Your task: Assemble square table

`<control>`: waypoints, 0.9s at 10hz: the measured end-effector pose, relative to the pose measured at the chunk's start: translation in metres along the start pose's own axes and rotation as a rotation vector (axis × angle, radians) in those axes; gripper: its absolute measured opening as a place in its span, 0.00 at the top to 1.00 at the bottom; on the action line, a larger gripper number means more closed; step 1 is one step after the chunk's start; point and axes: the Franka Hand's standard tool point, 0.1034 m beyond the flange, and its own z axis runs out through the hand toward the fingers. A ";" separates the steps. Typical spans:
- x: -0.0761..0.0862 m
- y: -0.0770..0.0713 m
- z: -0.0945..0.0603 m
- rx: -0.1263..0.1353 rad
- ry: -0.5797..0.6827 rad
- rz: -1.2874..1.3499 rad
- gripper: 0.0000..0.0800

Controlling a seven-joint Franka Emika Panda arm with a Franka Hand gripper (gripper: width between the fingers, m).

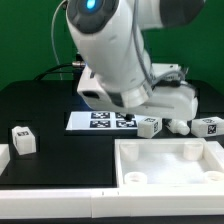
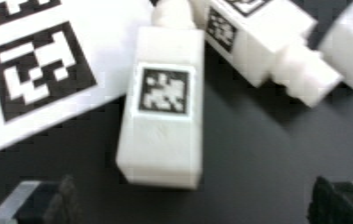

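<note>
The square tabletop [image 1: 165,165], a large white plastic slab w/ raised rim and round corner holes, lay flat on the black table [image 1: 45,100] at the front, toward the exterior view's right. Behind it three short white tagged legs sat in a row: first leg [image 1: 150,126] just beside the marker board [image 1: 100,120], second leg [image 1: 180,126] next along, third leg [image 1: 208,127] near the exterior view's right edge. A fourth leg [image 1: 22,140] sat well apart on the exterior view's left.

In the wrist view the closest leg [image 2: 164,115], white w/ a black-and-white tag facing up, lay on its side just beside the marker board [image 2: 40,70]. I couldn't tell which of the row it was. The gripper [image 2: 194,200] was spread wide and held nothing. Its dark fingertips [image 2: 40,200] stood either side of that leg's end (blurred, apparently not touching).
</note>
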 end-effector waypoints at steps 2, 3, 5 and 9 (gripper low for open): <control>0.001 0.002 0.005 0.006 -0.013 0.011 0.19; 0.001 0.002 0.005 0.006 -0.013 0.010 0.19; -0.001 0.005 0.008 0.049 -0.086 0.038 0.19; 0.005 0.004 0.001 0.062 -0.140 0.042 0.19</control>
